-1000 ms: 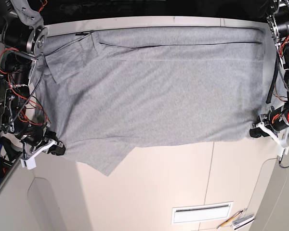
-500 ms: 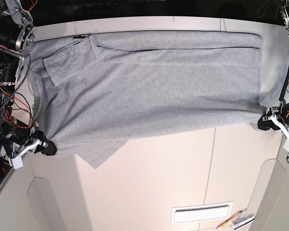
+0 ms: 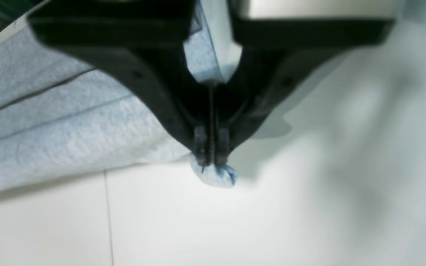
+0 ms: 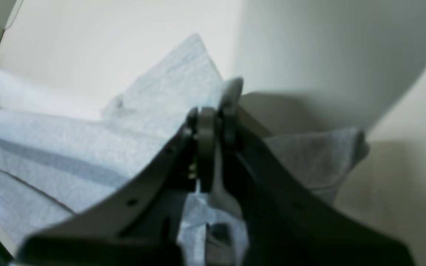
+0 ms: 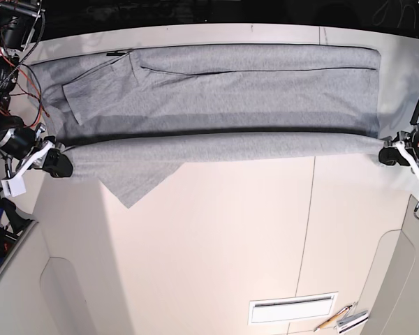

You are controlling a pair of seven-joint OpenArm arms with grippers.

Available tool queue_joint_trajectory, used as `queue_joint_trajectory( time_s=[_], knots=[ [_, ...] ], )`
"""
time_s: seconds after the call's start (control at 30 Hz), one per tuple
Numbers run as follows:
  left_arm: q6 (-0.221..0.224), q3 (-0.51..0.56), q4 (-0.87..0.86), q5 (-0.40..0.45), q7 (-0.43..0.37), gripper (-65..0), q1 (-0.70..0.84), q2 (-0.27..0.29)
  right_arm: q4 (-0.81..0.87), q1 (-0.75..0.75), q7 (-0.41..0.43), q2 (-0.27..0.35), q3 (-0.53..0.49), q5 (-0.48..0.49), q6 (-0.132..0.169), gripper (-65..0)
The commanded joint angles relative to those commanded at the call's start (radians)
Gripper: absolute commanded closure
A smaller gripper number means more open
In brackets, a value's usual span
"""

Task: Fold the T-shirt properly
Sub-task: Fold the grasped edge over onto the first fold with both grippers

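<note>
The light grey T-shirt [image 5: 223, 91] lies spread wide across the far part of the table, plain side up. Its near edge [image 5: 216, 146] is lifted and pulled taut between my two grippers, casting a dark shadow band behind it. My left gripper [image 5: 390, 156], at the base view's right, is shut on the shirt's corner; a nub of cloth [image 3: 216, 175] sticks out past the fingertips. My right gripper [image 5: 58, 165], at the base view's left, is shut on the opposite corner, with cloth [image 4: 168, 103] bunched around it. A sleeve [image 5: 136, 183] hangs toward the near side.
The cream table [image 5: 216, 258] has seams and rounded cut-outs. A white label and pencils [image 5: 339, 319] lie near the front right. Wired arm hardware [image 5: 3, 63] stands at the far left. A dark gap runs beyond the far table edge.
Both grippers rose and moved toward the far side, lifting the shirt's near edge into a taut raised band. The near part of the shirt no longer lies flat.
</note>
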Motion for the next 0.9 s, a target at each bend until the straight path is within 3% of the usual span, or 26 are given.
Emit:
queue_joint_trajectory(
  time_s=[0.13, 0.5, 0.63, 0.67, 0.73, 0.9],
  knots=[
    [0.000, 0.000, 0.000, -0.011, 0.041, 0.0, 0.045, 0.001, 0.000, -0.059, 0.004, 0.000, 0.002, 0.006, 0.000, 0.0],
    [0.000, 0.000, 0.000, -0.011, 0.001, 0.0, 0.153, 0.005, -0.027, -0.124, 0.027, -0.006, 0.002, -0.030, -0.004, 0.0],
    [0.000, 0.000, 0.000, -0.010, -0.005, 0.0, 0.153, 0.026, -0.029, -0.124, 0.026, -0.006, 0.002, -0.032, -0.012, -23.9],
    [0.000, 0.000, 0.000, -0.010, -0.005, 0.0, 0.153, 0.032, -0.029, -0.123, 0.026, -0.005, 0.002, -0.026, -0.012, -26.9],
    [0.000, 0.000, 0.000, -0.010, -0.005, 0.0, 0.153, 0.044, -0.019, -0.119, 0.027, -0.007, 0.009, 0.014, -0.011, -27.6],
    [0.000, 0.000, 0.000, -0.003, -0.005, 0.0, 0.153, 0.045, 0.043, -0.061, 0.058, -0.050, 0.064, 0.010, -0.011, -27.6]
  ],
)
